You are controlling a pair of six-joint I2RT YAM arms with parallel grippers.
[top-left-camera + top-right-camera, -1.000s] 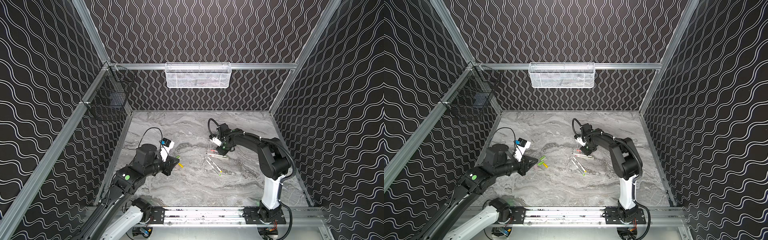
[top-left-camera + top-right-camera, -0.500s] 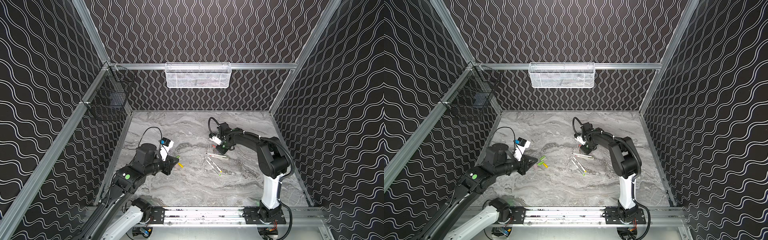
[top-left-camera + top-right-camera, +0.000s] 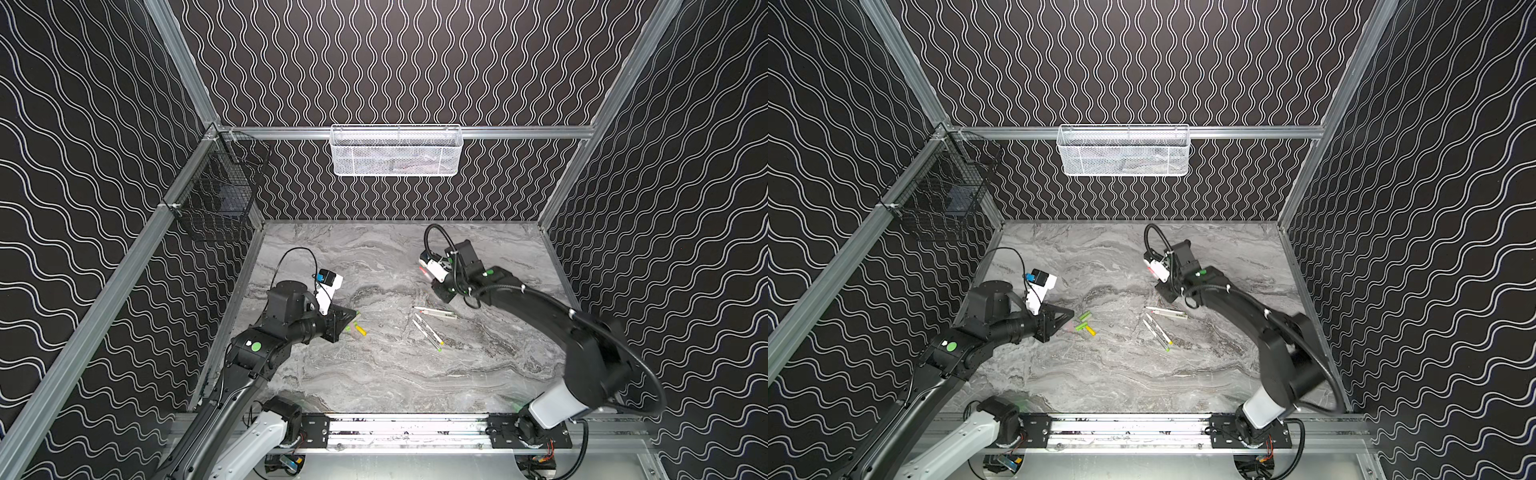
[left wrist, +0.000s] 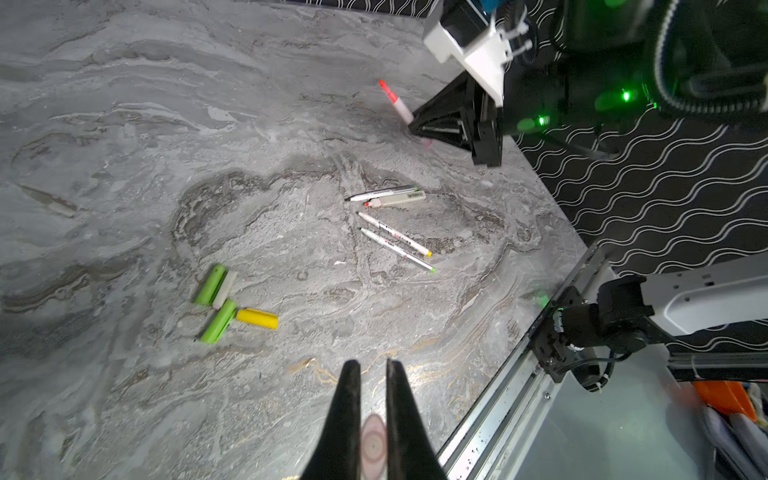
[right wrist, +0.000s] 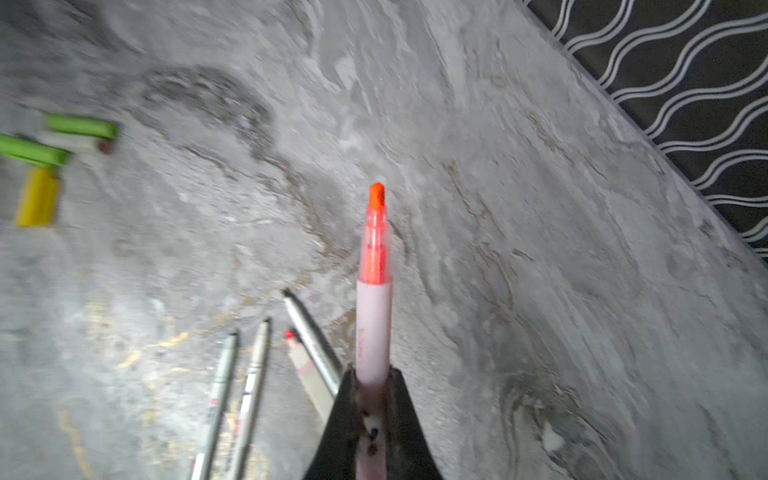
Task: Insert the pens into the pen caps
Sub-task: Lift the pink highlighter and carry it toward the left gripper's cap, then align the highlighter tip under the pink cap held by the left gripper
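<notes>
One black wire basket (image 3: 216, 195) hangs on the left wall, well above the marble table (image 3: 374, 374). Below it my left gripper (image 4: 372, 366) hovers over the table's left side. Its jaws are pinched on what looks like a pink cap (image 4: 372, 446), which I see end-on between the fingers.

Just to its right, four loose caps lie huddled on the table. There are two green caps (image 4: 210, 284), a pale cap (image 4: 225, 289) lying against the side of one green, and a yellow cap (image 4: 257, 319) butting the end of the other. They sit between my left gripper and the pens.

On the back rail, about mid-scene, hangs a white mesh basket (image 3: 397, 151); I cannot make out what is in it.

Right of the caps, four pens (image 4: 395, 235) lie flat. Two thin white ones lie side by side. Nearer the right arm, a thin dark-tipped one touches a thicker pale one with a red tip. Beyond them my right gripper (image 5: 372, 374) is clamped on a pink pen (image 5: 374, 324), held off the table with its orange-red tip pointing out ahead.

A second ago the right gripper was lower, down at the far edge of the pen cluster. It has since come up and back a little with the pink pen. My left arm has shifted slightly; the caps and the four lying pens have not moved.
</notes>
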